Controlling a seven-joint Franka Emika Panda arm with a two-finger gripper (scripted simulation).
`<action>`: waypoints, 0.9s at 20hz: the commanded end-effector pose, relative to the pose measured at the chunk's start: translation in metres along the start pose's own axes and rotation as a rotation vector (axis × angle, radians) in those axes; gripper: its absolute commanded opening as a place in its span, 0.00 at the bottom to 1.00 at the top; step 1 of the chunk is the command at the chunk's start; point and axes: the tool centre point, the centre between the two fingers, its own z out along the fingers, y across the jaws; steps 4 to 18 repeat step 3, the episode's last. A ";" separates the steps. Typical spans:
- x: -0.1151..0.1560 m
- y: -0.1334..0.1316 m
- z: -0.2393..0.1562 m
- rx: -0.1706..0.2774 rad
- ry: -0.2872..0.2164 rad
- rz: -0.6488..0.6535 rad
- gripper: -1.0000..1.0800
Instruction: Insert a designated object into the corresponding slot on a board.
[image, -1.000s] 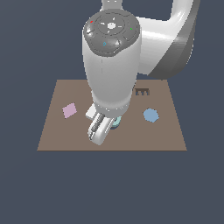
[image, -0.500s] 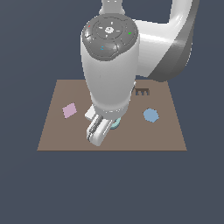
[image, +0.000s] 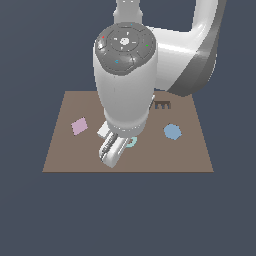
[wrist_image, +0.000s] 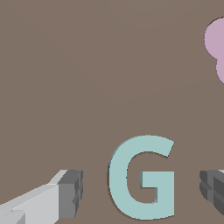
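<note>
The pale teal G-shaped piece (wrist_image: 142, 177) lies flat on the brown board (wrist_image: 87, 78). In the exterior view only a sliver of the teal G (image: 132, 143) shows beside the arm. My gripper (wrist_image: 140, 192) is open, with one finger (wrist_image: 70, 192) on one side of the G and the other finger (wrist_image: 214, 190) on the other side, both apart from it. In the exterior view the gripper (image: 112, 152) hangs low over the board (image: 190, 155). The dark navy G-shaped slot is hidden behind the arm.
A pink diamond shape (image: 79, 125) lies at the exterior view's left and a pink flower shape shows in the wrist view (wrist_image: 215, 48). A blue octagon (image: 172, 132) lies at the right. A dark brown E-shaped recess (image: 162, 105) is partly visible behind the arm.
The arm has lowered toward the board over the teal G. The shapes on the board have not moved.
</note>
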 end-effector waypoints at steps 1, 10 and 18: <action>0.000 0.000 0.000 0.000 0.000 0.000 0.96; 0.000 0.000 0.000 0.000 0.000 0.000 0.96; 0.000 0.000 0.000 0.000 0.000 0.000 0.96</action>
